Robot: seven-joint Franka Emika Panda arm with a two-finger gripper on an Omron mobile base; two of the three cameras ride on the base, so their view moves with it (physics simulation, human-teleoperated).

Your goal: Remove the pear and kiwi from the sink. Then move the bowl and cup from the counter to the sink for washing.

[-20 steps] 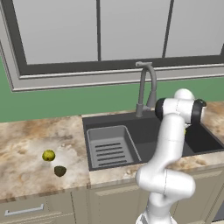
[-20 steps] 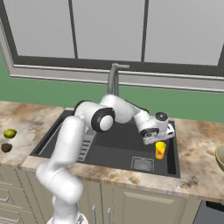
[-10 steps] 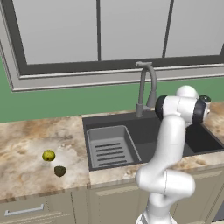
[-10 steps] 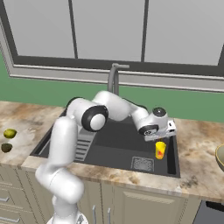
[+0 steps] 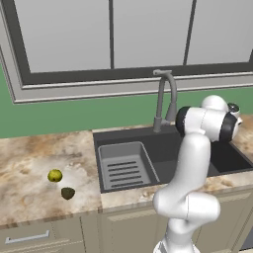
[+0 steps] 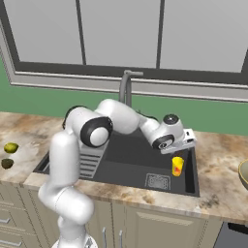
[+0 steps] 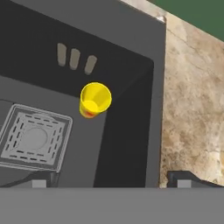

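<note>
The yellow cup (image 6: 178,166) (image 7: 95,99) stands upright in the sink's (image 6: 121,167) right rear corner. My gripper (image 6: 186,143) (image 7: 110,180) hangs open just above it, nothing between its fingers. On the counter (image 5: 29,158) left of the sink (image 5: 148,141) lie the bright yellow-green pear (image 5: 55,175) (image 6: 10,147) and, just in front of it, the dark olive kiwi (image 5: 67,192) (image 6: 7,163). The tan bowl (image 6: 243,174) shows partly at the right edge of the right base view, on the counter.
A tall grey faucet (image 5: 165,94) (image 6: 127,87) rises behind the basin. A ribbed grey tray insert (image 5: 123,165) fills the sink's left half. A square drain (image 7: 33,138) (image 6: 157,181) lies left of the cup. Counter (image 7: 192,100) runs right of the sink.
The arm's elbow has swung a little to the left and the hand has risen slightly over the cup. The cup and both fruits have stayed put.
</note>
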